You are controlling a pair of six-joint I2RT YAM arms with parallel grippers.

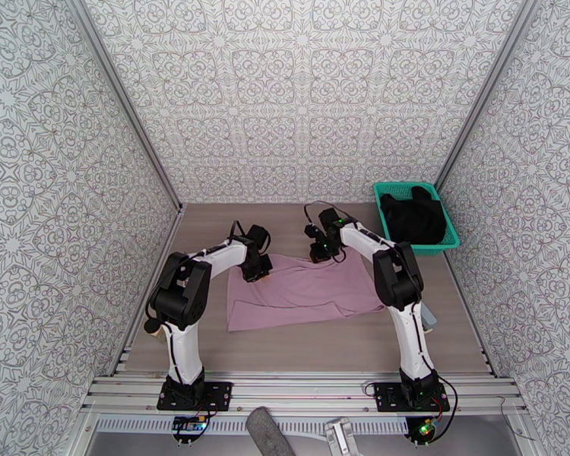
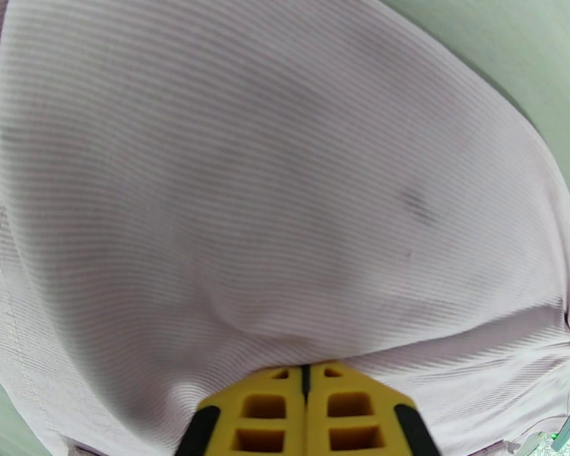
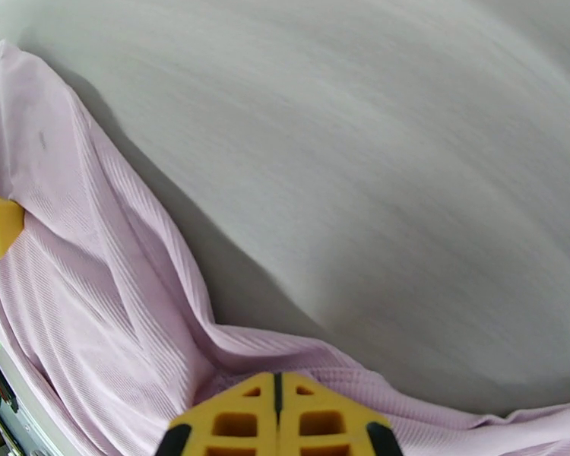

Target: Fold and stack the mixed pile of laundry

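Left gripper (image 2: 306, 368): yellow fingers pressed together with no gap, and a pinch of the dusty mauve-pink ribbed cloth shirt (image 2: 270, 184) caught at the tips. The fabric swells up just ahead of the tips and spreads away on every side.

Right gripper (image 3: 277, 376): fingers likewise closed, tips buried in a raised fold of the same shirt. The fold runs off to its left toward the other gripper. Bare pale grey wooden table (image 3: 406, 146) lies ahead and to its right.

From the top view we note both grippers at the shirt's far edge, with the rest of it spread on the table on their near side. The plain black cloth garment (image 1: 414, 214) sits bunched in the teal plastic mesh basket (image 1: 429, 248), beyond and to the right of the right gripper, well apart from it.

Risks, as we judge them:
- Both pinches look shallow, so the ribbed knit could slide out once a lift loads it.
- We cannot tell how many layers each pinch holds. A mismatch would skew the fold.
- Uneven arm travel would stretch or sag the edge between the grippers and leave a crooked crease.
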